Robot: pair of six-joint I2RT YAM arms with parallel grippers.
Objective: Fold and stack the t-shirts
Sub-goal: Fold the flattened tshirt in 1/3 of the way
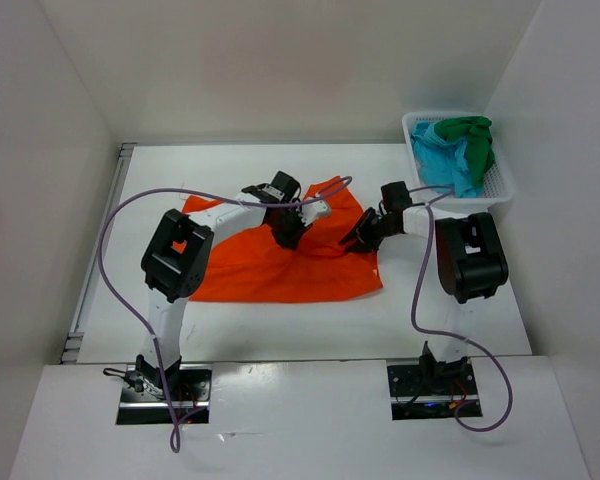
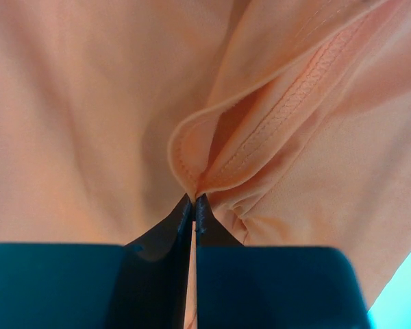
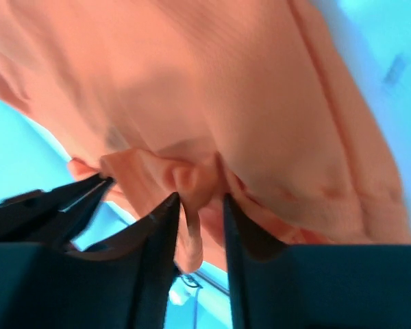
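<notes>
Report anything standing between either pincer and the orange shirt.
Nothing visible. The left pincer is shut on a fold of the orange shirt; the right pincer is opening, letting go of a bunch of the same cloth.

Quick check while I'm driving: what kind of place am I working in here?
Probably a lab test cell, not a home: plain white panels box in the white table, two robot arms are bolted at its near edge, and t-shirts wait in a mesh basket.

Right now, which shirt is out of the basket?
The orange t-shirt, spread on the table; the green t-shirt and turquoise t-shirt lie bunched in the white basket.
</notes>
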